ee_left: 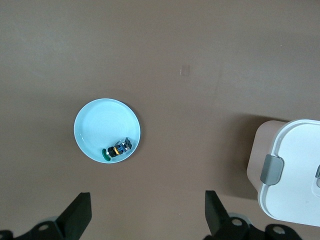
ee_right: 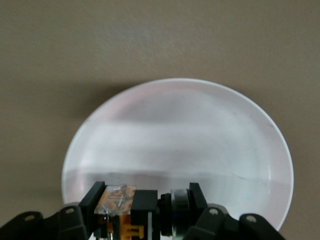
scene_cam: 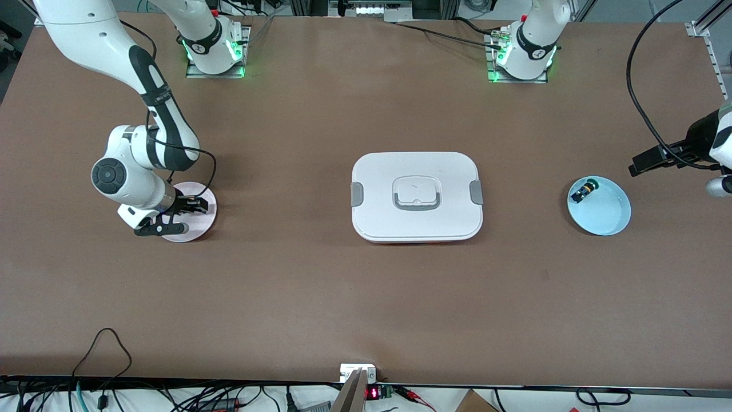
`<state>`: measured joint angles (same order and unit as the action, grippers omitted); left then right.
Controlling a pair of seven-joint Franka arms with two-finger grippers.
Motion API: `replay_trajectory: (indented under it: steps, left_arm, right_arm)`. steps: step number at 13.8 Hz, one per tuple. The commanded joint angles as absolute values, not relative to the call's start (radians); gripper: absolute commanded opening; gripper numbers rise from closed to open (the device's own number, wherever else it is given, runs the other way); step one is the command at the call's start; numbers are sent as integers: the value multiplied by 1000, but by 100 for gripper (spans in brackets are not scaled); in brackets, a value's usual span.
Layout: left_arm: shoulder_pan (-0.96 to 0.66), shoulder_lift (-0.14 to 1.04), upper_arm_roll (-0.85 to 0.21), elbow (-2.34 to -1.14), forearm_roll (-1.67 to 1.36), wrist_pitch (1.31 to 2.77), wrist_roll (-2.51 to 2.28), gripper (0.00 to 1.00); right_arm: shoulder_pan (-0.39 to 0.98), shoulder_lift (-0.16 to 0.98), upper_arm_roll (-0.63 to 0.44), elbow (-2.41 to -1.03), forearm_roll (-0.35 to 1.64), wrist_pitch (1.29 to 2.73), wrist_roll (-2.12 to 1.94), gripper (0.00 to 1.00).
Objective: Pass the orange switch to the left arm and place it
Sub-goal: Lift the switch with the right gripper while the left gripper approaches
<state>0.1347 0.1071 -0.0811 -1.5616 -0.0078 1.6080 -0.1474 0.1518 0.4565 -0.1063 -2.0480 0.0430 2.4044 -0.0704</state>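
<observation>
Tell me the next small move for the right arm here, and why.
Probably a straight lift. The right hand sits low over the pink plate, shut on the orange switch, so the grasp looks complete. The white box stands mid-table between it and the left hand, which waits open above the blue plate, so raising comes first.

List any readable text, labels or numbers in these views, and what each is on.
None can be read.
Red lit digits on a small display below the table edge nearest the front camera: too small to read.
Round marks on the collars of both arm bases: too small to read.
</observation>
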Motion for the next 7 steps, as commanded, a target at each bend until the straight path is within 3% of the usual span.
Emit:
replay_trajectory:
  steps: [1, 7]
  left_arm:
    - [141, 109, -83, -1540, -12, 1586, -132, 100]
    - [143, 110, -83, -1539, -20, 1586, -124, 100]
  right_arm:
    - [152, 388, -80, -2004, 60, 2281, -100, 26]
    - [152, 276, 20, -1726, 66, 1904, -107, 30]
